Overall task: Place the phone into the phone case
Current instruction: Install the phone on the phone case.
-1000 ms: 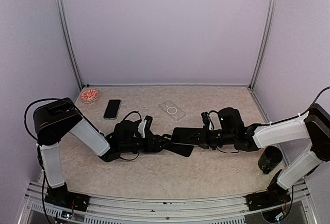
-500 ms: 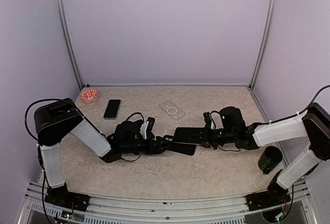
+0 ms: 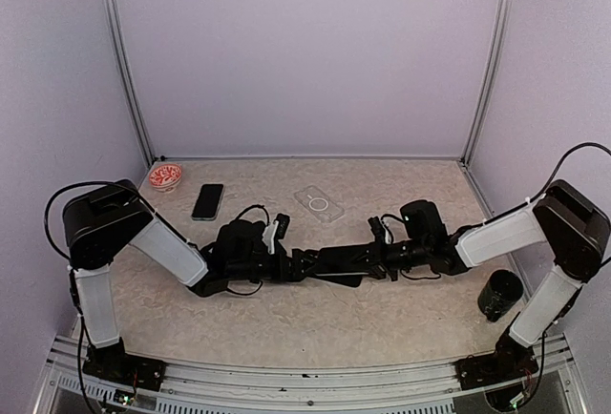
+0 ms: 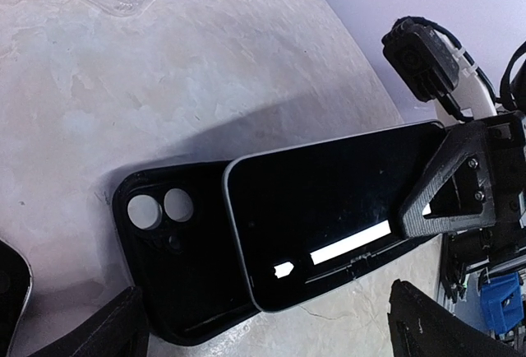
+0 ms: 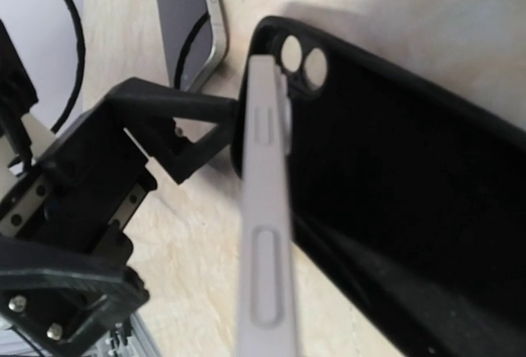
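A black phone case lies inside up on the table, camera holes at its left end. My right gripper is shut on the phone, screen up. It holds the phone tilted, with its free end over the case's open side. One right finger lies across the screen. In the right wrist view the phone shows edge-on beside the case. My left gripper is open, its fingers spread either side of the case's near end. One left finger reaches the case's camera end.
A clear case and a second phone lie farther back. A small red bowl sits at the back left corner. A dark cup stands near the right arm's base. Metal frame posts stand at the back corners.
My right gripper has moved slightly down with the phone, which now overlaps the case. My left gripper has shifted slightly right towards it.
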`<state>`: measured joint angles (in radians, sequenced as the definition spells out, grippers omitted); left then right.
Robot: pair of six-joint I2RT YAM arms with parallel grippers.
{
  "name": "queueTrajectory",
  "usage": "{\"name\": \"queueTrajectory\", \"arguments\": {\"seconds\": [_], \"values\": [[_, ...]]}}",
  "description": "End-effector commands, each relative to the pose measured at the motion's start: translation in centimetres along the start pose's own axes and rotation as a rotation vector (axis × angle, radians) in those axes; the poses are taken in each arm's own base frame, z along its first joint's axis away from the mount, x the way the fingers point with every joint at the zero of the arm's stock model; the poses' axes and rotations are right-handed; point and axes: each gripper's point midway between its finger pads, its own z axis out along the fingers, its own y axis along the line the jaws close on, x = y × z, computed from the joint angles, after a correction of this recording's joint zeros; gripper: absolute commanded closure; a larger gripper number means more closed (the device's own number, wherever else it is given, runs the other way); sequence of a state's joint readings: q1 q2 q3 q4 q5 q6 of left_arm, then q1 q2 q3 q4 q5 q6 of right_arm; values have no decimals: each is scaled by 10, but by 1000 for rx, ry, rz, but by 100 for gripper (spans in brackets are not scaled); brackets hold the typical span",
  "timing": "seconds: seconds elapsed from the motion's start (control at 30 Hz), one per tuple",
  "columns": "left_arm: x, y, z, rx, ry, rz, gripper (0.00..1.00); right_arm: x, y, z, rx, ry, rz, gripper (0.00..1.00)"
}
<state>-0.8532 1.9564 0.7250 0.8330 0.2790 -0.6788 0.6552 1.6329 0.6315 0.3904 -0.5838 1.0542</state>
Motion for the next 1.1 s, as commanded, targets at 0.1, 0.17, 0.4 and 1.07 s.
{"name": "queueTrajectory", "arguments": {"seconds": [0.1, 0.17, 0.4, 1.07], "values": [[-16, -9, 2, 17, -33, 29, 1, -18, 18, 2, -113, -12, -13, 100], [-15, -9, 2, 17, -32, 29, 1, -18, 16, 2, -122, -10, -3, 100], [-16, -8, 5, 15, -32, 28, 1, -20, 11, 5, -141, 5, 22, 100], [-13, 1, 4, -8, -31, 17, 1, -13, -15, 20, -163, 56, 138, 100]]}}
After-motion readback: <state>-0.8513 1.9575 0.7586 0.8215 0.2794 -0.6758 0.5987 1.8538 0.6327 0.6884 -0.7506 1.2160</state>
